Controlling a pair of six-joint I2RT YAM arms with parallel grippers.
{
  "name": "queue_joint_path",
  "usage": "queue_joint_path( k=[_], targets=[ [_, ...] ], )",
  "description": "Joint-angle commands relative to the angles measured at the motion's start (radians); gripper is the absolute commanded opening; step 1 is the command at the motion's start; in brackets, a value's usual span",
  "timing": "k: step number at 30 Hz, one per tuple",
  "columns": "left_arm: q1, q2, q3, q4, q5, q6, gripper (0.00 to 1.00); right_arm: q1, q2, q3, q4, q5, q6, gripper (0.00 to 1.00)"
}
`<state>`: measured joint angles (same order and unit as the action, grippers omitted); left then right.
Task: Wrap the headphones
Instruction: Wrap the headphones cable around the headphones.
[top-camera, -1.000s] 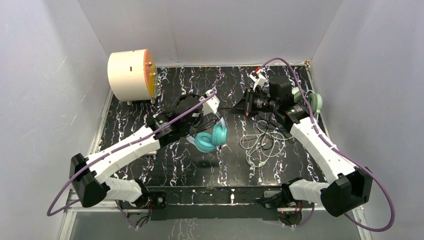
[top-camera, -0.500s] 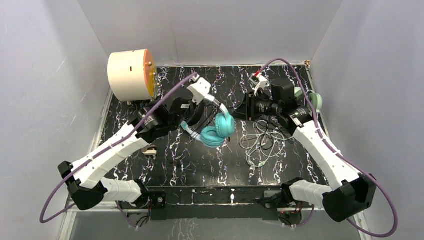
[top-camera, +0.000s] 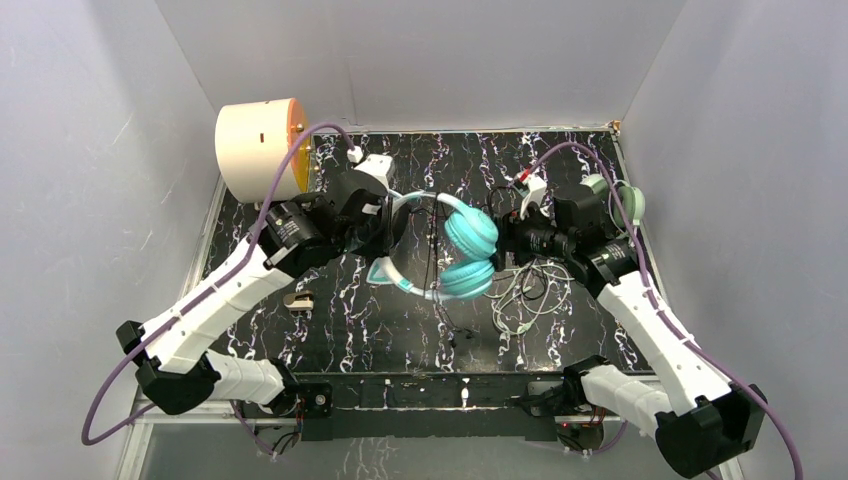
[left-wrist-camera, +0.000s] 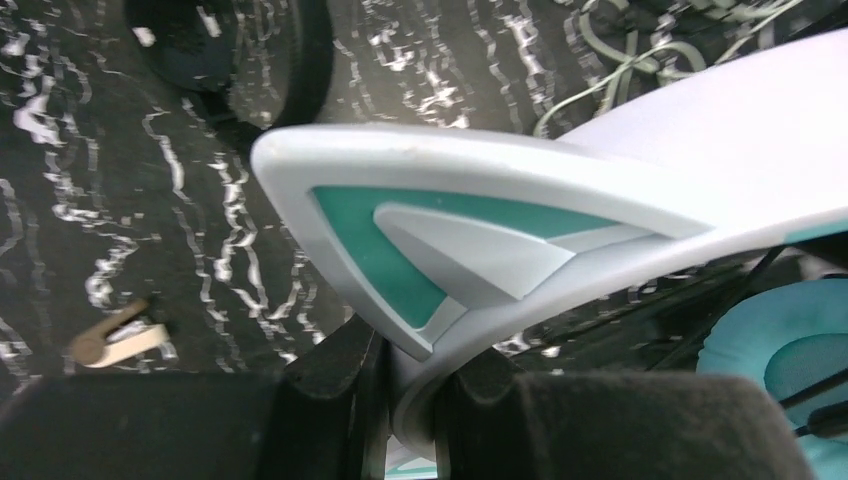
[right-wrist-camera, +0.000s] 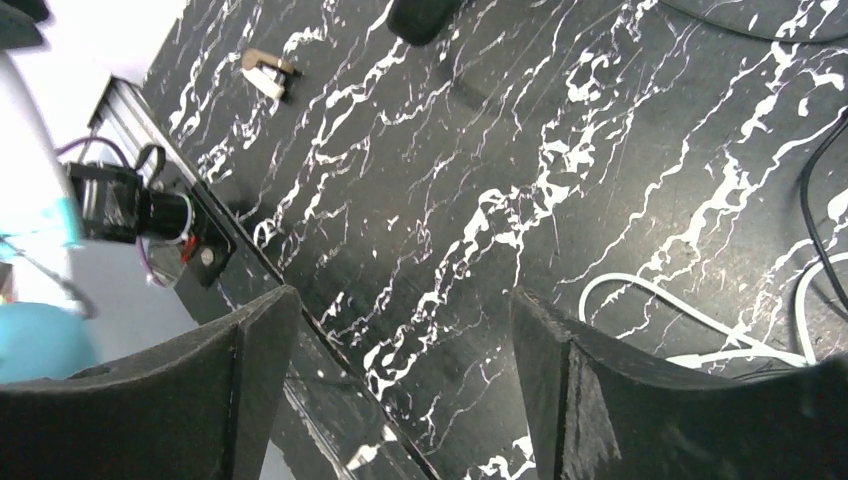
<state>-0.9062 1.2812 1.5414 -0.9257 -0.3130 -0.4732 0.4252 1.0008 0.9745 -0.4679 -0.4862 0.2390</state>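
My left gripper (top-camera: 392, 232) is shut on the white cat-ear band (left-wrist-camera: 470, 215) of the teal headphones (top-camera: 470, 255) and holds them above the mat. In the left wrist view the band is pinched between the fingers (left-wrist-camera: 330, 385). Both teal ear cups point right, toward my right gripper (top-camera: 503, 240). That gripper stands open just right of the cups; in its wrist view my right gripper (right-wrist-camera: 400, 330) has only mat between its pads. The sage-green headphones (top-camera: 622, 203) lie behind the right arm, their light cable (top-camera: 525, 295) in loose loops. A black ear cup (left-wrist-camera: 240, 50) shows below the left wrist.
A cream drum with an orange face (top-camera: 258, 150) stands at the back left corner. A small tan clip (top-camera: 298, 299) lies on the black marbled mat (top-camera: 350, 320) near the left arm. Grey walls enclose three sides.
The left arm has raised the teal headphones and swung them right, cups now toward the right arm. The right gripper has opened and drawn back nearer.
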Motion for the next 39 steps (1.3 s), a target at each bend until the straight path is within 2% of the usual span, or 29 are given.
queue_joint_path(
  k=[1, 3, 6, 9, 14, 18, 23, 31, 35, 37, 39],
  targets=[
    [0.005, 0.002, 0.128, -0.003, 0.101, -0.209, 0.0, -0.017, -0.056, -0.085, 0.163, -0.104, -0.013, 0.88],
    [0.006, 0.015, 0.164, -0.028, 0.102, -0.257, 0.0, -0.03, -0.074, -0.145, 0.256, -0.143, 0.003, 0.94],
    [0.009, 0.027, 0.206, -0.064, 0.108, -0.349, 0.0, -0.038, -0.066, -0.186, 0.323, -0.173, 0.033, 0.95],
    [0.012, 0.028, 0.227, -0.09, 0.128, -0.414, 0.0, -0.039, -0.066, -0.164, 0.292, -0.133, 0.001, 0.95],
    [0.017, 0.044, 0.259, -0.172, 0.134, -0.494, 0.0, -0.039, -0.132, -0.095, 0.178, 0.023, -0.105, 0.99],
    [0.018, 0.088, 0.332, -0.29, 0.099, -0.48, 0.0, -0.039, -0.152, -0.037, 0.117, 0.051, -0.16, 0.99],
    [0.019, 0.153, 0.393, -0.5, -0.054, -0.448, 0.0, -0.038, -0.125, 0.042, 0.04, 0.042, -0.204, 0.95],
    [0.073, 0.123, 0.266, -0.504, -0.12, -0.397, 0.0, -0.037, -0.115, 0.125, -0.051, 0.123, -0.268, 0.95],
    [0.109, 0.12, 0.263, -0.481, -0.098, -0.386, 0.0, -0.038, -0.09, 0.09, -0.009, -0.011, -0.166, 0.95],
    [0.127, 0.113, 0.274, -0.458, -0.075, -0.376, 0.0, -0.038, -0.091, 0.034, 0.06, -0.046, -0.018, 0.97],
    [0.134, 0.112, 0.291, -0.448, -0.068, -0.37, 0.0, -0.039, -0.083, -0.026, 0.097, -0.036, 0.198, 0.99]
  ],
)
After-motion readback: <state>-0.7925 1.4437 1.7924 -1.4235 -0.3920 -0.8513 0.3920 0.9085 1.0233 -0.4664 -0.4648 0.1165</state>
